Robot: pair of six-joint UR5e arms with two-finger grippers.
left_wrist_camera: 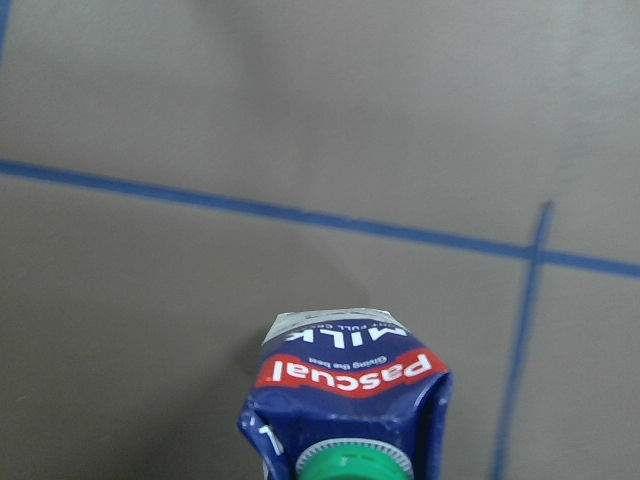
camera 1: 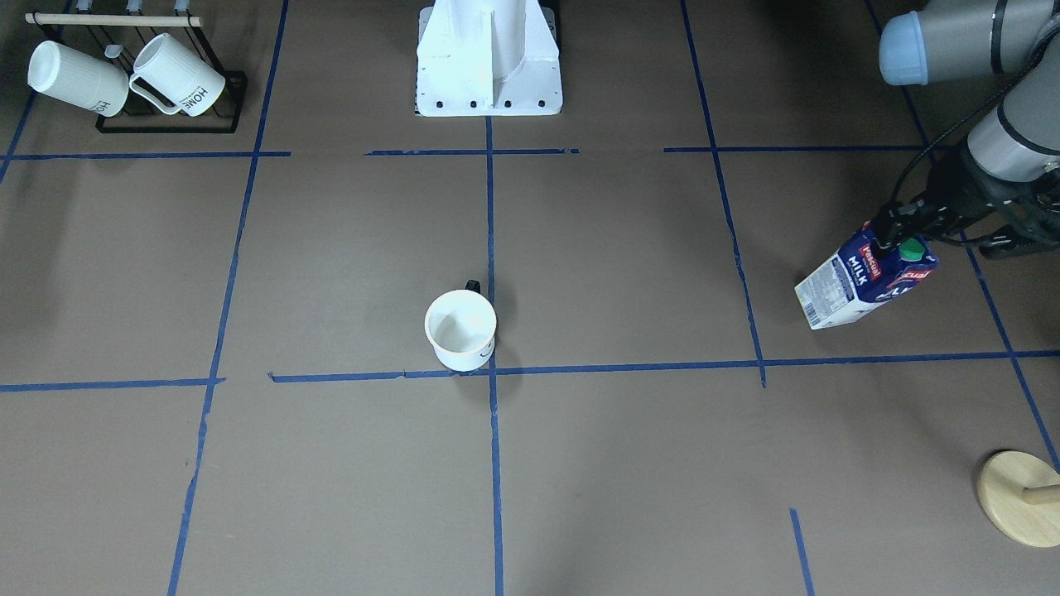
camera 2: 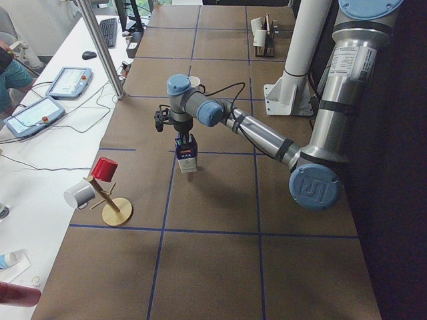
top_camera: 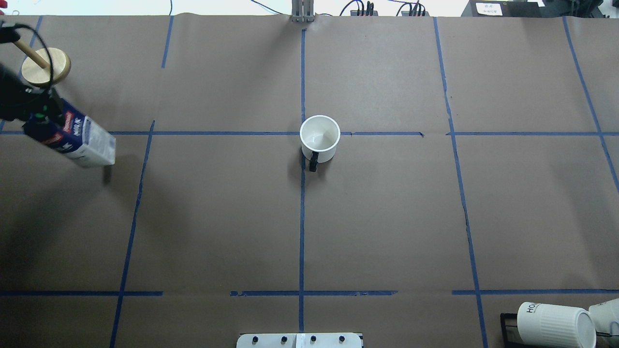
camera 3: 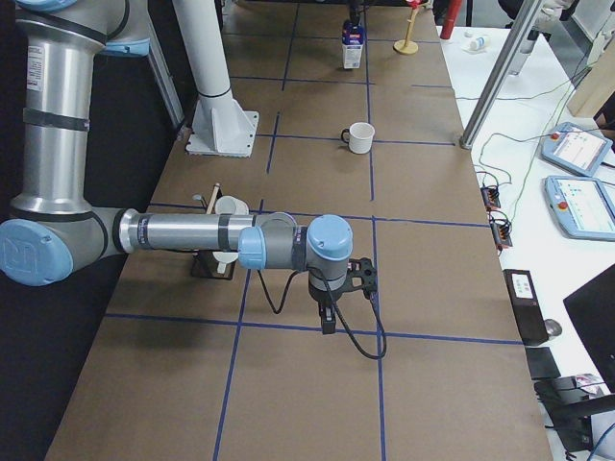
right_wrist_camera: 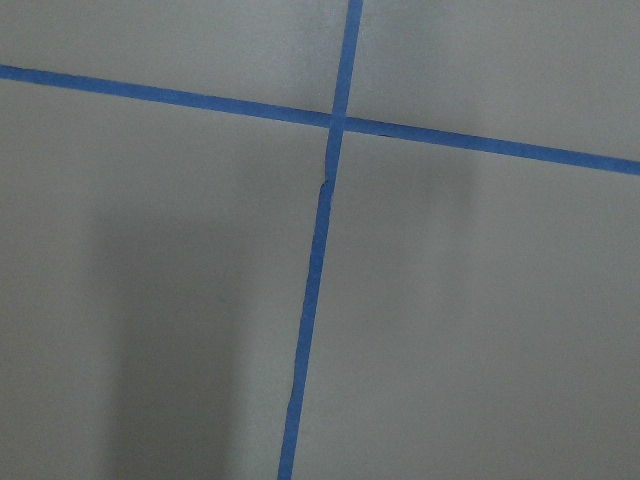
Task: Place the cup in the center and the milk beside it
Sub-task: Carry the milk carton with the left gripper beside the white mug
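Note:
The cup (camera 1: 460,329), white with a black handle, stands upright at the center (camera 1: 492,371), touching the crossing of blue tape lines; it also shows in the overhead view (top_camera: 319,137). The milk (camera 1: 865,281) is far off at my left side of the table (top_camera: 77,137). My left gripper (camera 1: 898,236) is shut on the milk's top ridge, beside the green cap (left_wrist_camera: 345,462). The carton hangs upright, at or just above the table (camera 2: 187,157). My right gripper (camera 3: 327,322) shows only in the exterior right view, over a tape crossing (right_wrist_camera: 338,122); I cannot tell whether it is open or shut.
A black rack with two ribbed "HOME" mugs (camera 1: 124,79) stands at my near right corner. A wooden peg stand (top_camera: 46,65) is just beyond the milk, with a red cup (camera 2: 104,169) on it. The white robot base (camera 1: 489,58) is at the table's near edge.

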